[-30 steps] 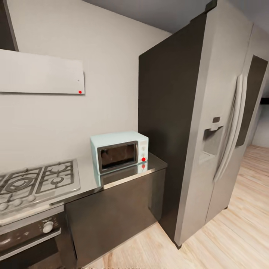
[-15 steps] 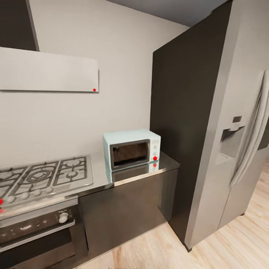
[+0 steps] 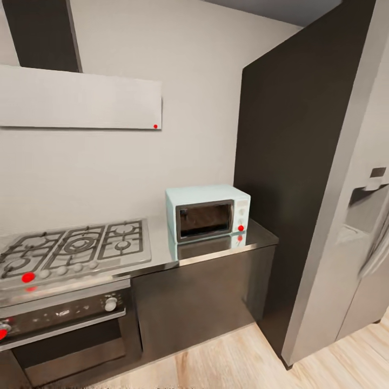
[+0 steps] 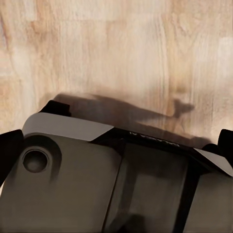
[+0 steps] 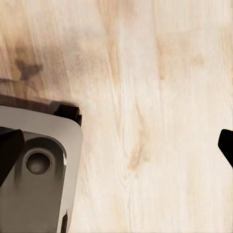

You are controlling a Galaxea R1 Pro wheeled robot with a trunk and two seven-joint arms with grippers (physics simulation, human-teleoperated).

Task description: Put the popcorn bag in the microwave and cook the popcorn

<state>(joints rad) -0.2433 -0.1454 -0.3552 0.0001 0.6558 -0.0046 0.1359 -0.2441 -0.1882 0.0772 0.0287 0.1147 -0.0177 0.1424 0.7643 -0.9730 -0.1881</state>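
Now | microwave (image 3: 208, 213) ahead, right of centre, on countertop (image 3: 162, 254) beside stove (image 3: 75, 248) | bag unseen | both claws pointing floorward (image 5: 145, 97), fingertips spread wide, empty

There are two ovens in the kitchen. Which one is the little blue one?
The microwave, sitting on the countertop beside the tall dark-sided fridge. It is pale mint-blue; the other oven is dark and built in under the gas hob.
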